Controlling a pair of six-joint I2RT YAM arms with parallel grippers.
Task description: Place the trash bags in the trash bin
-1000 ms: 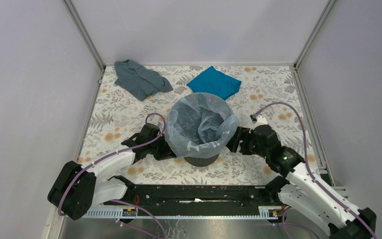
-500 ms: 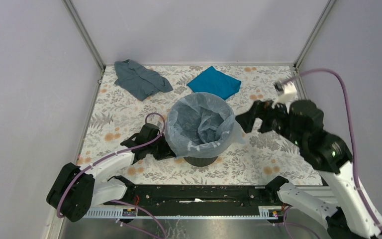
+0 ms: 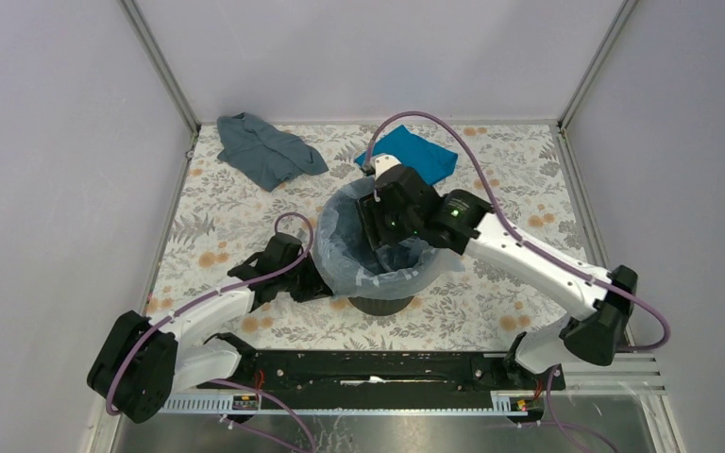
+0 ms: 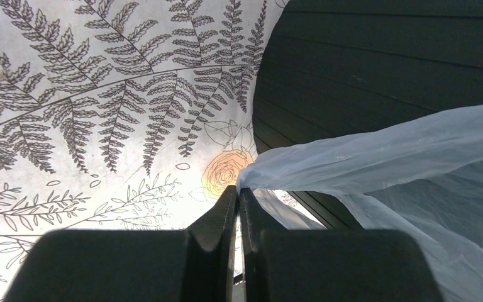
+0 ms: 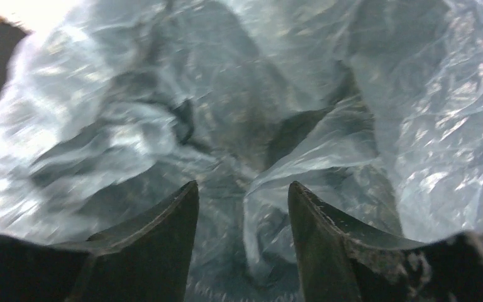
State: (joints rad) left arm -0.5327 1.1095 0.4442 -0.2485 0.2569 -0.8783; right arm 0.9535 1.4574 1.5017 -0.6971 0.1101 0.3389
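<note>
While I am looking over the flowery counter, I am seeing the black trash bin standing in the middle of it. The pale blue trash bag is sitting inside the bin, with its edge hanging over the rim. I am thinking the bag is very light, soft and slippery. It could tear or slide, so I am wanting to hold it by its edge and push only gently in the middle. My right tool is hovering inside the bag with its two fingers apart, holding nothing. My left tool is sitting low beside the bin, and its fingers are pinching together on a corner of the bag's edge.
</note>
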